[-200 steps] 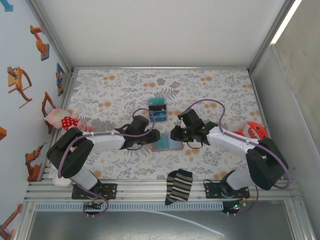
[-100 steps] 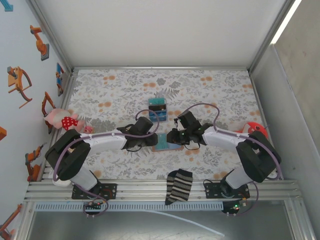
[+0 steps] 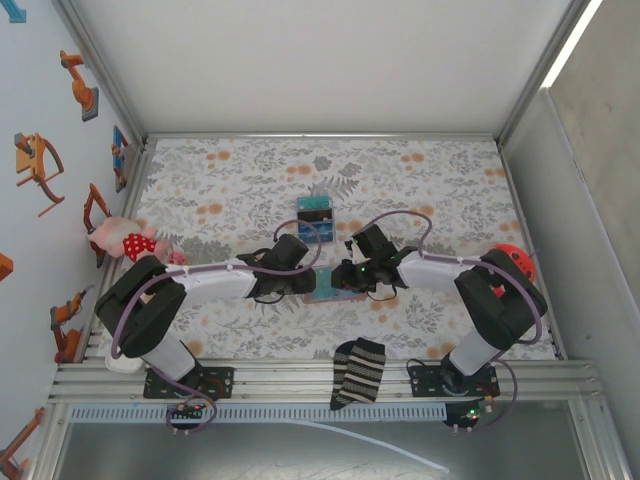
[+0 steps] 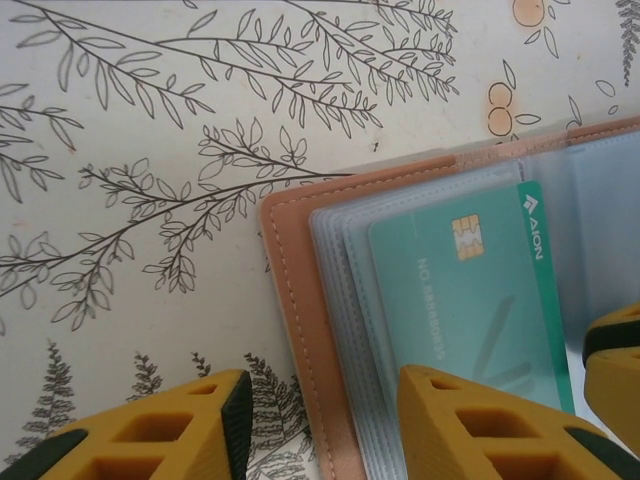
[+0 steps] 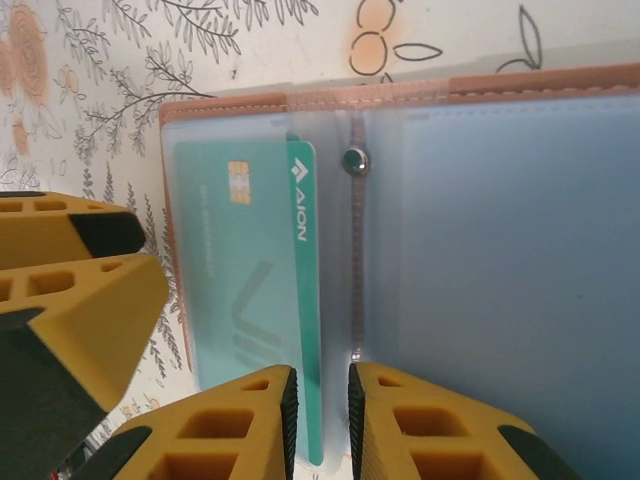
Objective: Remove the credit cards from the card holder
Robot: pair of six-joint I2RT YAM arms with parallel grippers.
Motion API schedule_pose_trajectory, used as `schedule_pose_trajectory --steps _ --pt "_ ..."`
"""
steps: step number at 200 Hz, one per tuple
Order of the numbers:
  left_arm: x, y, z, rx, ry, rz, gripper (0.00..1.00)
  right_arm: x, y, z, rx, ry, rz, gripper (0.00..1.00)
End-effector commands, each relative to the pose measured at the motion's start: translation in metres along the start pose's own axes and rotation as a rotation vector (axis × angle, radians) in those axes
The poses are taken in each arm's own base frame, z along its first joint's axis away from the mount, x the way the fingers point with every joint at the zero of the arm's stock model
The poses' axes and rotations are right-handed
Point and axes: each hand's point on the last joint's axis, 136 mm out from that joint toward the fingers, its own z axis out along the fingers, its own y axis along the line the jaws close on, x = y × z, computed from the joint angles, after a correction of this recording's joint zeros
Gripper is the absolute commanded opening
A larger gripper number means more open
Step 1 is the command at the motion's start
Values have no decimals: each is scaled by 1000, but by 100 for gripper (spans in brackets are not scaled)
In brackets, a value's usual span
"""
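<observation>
Card holder (image 3: 330, 286) lies open and flat on the floral counter (image 3: 430, 180), low in the middle of my top view, with both arms reaching in on it from either side. From the left wrist I see its tan stitched edge (image 4: 300, 330) and a stack of clear sleeves, and a teal credit card (image 4: 465, 300) with a gold chip and the white letters AION sits in the front sleeve. The left gripper (image 4: 328, 400) has its jaws part open: one yellow finger (image 4: 150, 430) is over bare counter at the lower left, and the other is over the sleeves at lower centre, so the tan edge runs between them. From the right wrist the same credit card (image 5: 245, 270) fills the left half of the card holder (image 5: 400, 92), just left of a metal snap stud (image 5: 354, 161) on the fold. The right gripper (image 5: 320, 400) has its jaws drawn almost together, and the card's lettered edge shows in the thin slit between them; I cannot tell whether they pinch it. In the top view the left gripper (image 3: 300, 280) and right gripper (image 3: 345, 275) sit close together over the holder. A blue and teal box (image 3: 315, 220) stands just above them, a striped sock (image 3: 358, 372) lies at the bottom edge, a pink plush toy (image 3: 125, 240) is at far left and a red object (image 3: 512, 258) at far right.
</observation>
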Motion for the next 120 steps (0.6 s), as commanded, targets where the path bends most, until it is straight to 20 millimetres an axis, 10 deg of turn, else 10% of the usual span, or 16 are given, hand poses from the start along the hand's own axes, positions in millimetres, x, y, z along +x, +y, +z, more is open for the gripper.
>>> schedule_pose_trajectory --steps 1,120 --pt "0 -7 3 10 17 36 40 -6 6 1 -29 -8 2 21" --pt "5 -4 7 -16 52 58 34 -8 0 7 -69 -14 42 18"
